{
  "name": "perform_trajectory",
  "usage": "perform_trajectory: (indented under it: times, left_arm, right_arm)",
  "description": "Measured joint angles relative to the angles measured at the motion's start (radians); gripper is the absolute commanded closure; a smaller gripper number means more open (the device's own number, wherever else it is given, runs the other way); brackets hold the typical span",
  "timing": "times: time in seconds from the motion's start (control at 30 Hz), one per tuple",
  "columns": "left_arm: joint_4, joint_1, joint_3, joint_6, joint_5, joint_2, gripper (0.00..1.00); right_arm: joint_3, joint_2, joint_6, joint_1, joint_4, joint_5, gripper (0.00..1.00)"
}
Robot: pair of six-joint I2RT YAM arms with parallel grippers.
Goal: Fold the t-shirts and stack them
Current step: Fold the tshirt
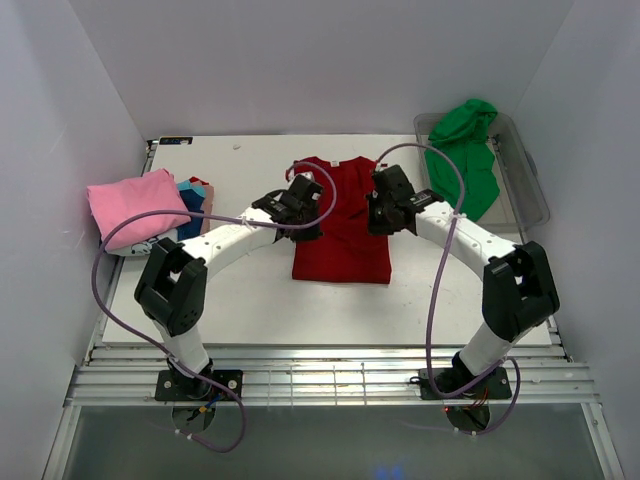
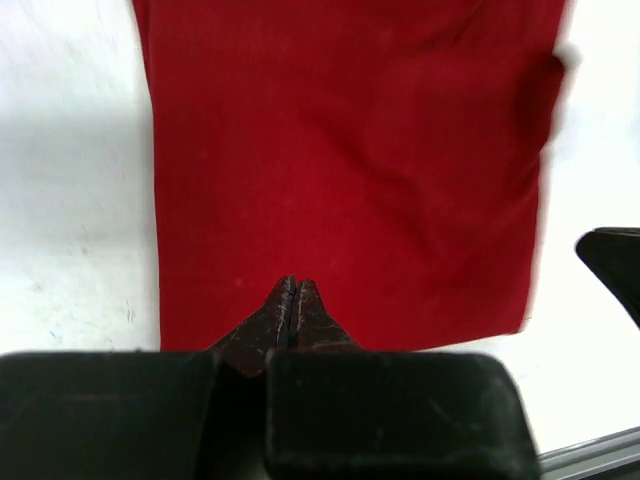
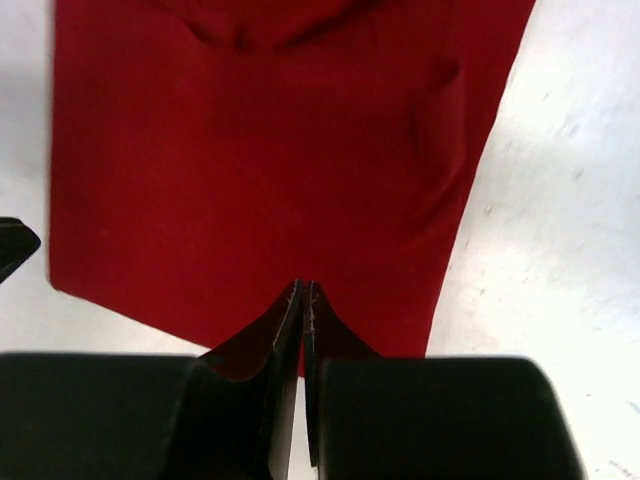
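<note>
1. Centrally on the white table (image 1: 250,290) lies the red t-shirt (image 1: 340,250), flat and shaped as a tall, narrow rectangle with its collar at the far end. Every place below is given from it.
2. Over the red t-shirt's left side hangs the left gripper (image 1: 303,222). In its wrist view the left gripper (image 2: 290,300) has its fingers pressed tip to tip, fully closed. They sit over the red t-shirt (image 2: 350,150) close to one of its edges, and no cloth shows between them.
3. Over the red t-shirt's right side hangs the right gripper (image 1: 383,220). Its wrist view shows the right gripper (image 3: 303,300) with its fingers likewise closed together and nothing visibly caught in them. Here too the red t-shirt (image 3: 280,150) fills most of the picture behind the tips.
4. Well to the left of the red t-shirt, at the table's left edge, sits the pink t-shirt (image 1: 135,205), folded and on top of a small pile.
5. Just beside the pink one, on the side nearer the red t-shirt, parts of the blue t-shirt (image 1: 190,222) and the peach t-shirt (image 1: 207,215) stick out.
6. To the right of the red t-shirt and farther back, the green t-shirt (image 1: 465,150) lies crumpled in the clear plastic tub (image 1: 535,190), spilling over its far rim.
</note>
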Motion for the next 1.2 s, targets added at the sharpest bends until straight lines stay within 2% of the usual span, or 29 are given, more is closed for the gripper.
perform_trajectory:
  times: [0.03, 0.07, 0.1, 0.13, 0.17, 0.2, 0.27, 0.37, 0.63, 1.2]
  left_arm:
    - [-0.002, -0.007, -0.025, -0.002, 0.015, 0.018, 0.82]
    - [-0.003, -0.010, -0.045, -0.001, 0.024, 0.033, 0.70]
    - [-0.007, -0.011, -0.062, -0.002, 0.031, 0.046, 0.59]
    - [-0.015, -0.011, -0.076, -0.002, 0.033, 0.055, 0.34]
    - [-0.020, -0.010, -0.089, 0.000, 0.034, 0.064, 0.24]
    - [-0.021, -0.009, -0.104, -0.002, 0.037, 0.067, 0.17]
    - [-0.028, -0.008, -0.131, -0.007, 0.037, 0.066, 0.06]
    - [-0.029, -0.006, -0.158, -0.011, 0.032, 0.064, 0.02]
    - [0.003, -0.006, -0.224, -0.018, 0.053, 0.059, 0.02]
    - [0.079, 0.007, -0.220, -0.006, 0.079, 0.083, 0.02]
  right_arm:
    - [-0.023, 0.014, 0.012, 0.000, -0.006, -0.017, 0.84]
    - [-0.042, 0.027, 0.023, 0.001, -0.014, -0.030, 0.66]
    - [-0.061, 0.035, 0.037, 0.002, -0.018, -0.040, 0.58]
    - [-0.077, 0.038, 0.046, 0.002, -0.023, -0.048, 0.49]
    - [-0.094, 0.038, 0.053, 0.003, -0.026, -0.057, 0.37]
    - [-0.110, 0.036, 0.061, 0.003, -0.027, -0.061, 0.32]
    - [-0.150, 0.023, 0.071, 0.003, -0.027, -0.066, 0.27]
    - [-0.206, -0.012, 0.076, 0.004, -0.030, -0.062, 0.26]
    - [-0.315, -0.108, 0.100, 0.003, -0.020, -0.033, 0.26]
    - [-0.379, -0.043, 0.096, -0.024, 0.079, -0.011, 0.28]
